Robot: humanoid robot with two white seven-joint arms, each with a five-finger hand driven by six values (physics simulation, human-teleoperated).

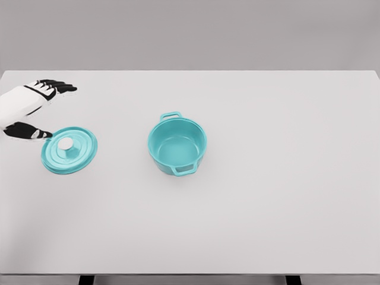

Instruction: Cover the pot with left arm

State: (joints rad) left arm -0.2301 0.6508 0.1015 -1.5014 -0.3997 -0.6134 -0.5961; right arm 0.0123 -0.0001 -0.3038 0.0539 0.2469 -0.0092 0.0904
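Here, a wide white table (285,196) under the head camera, with a plain grey wall behind. Near the middle, a little to the left, a turquoise pot (177,144), standing upright and uncovered, with nothing visible inside. Two loop handles on its rim: one at the far side, pointing up and a bit left in the picture, the other at the near side, pointing down and a bit right.

To the left of the pot, well apart from it, the matching turquoise lid (69,149), lying flat on the table with its top side up. At its centre a small pale grey knob (65,143). Raised rings visible on the lid surface around the knob.

At the left edge of the picture, the left hand (28,108), white with black finger segments, coming in from the left side. Fingers (57,87) stretched out toward the right, lying close together and not curled, above and beyond the lid. Thumb (27,132) held apart from them, lower in the picture, with its tip at the upper left rim of the lid; contact with the rim not clear. Nothing gripped between thumb and fingers. Hard to tell if the hand rests on the table or hangs over it.
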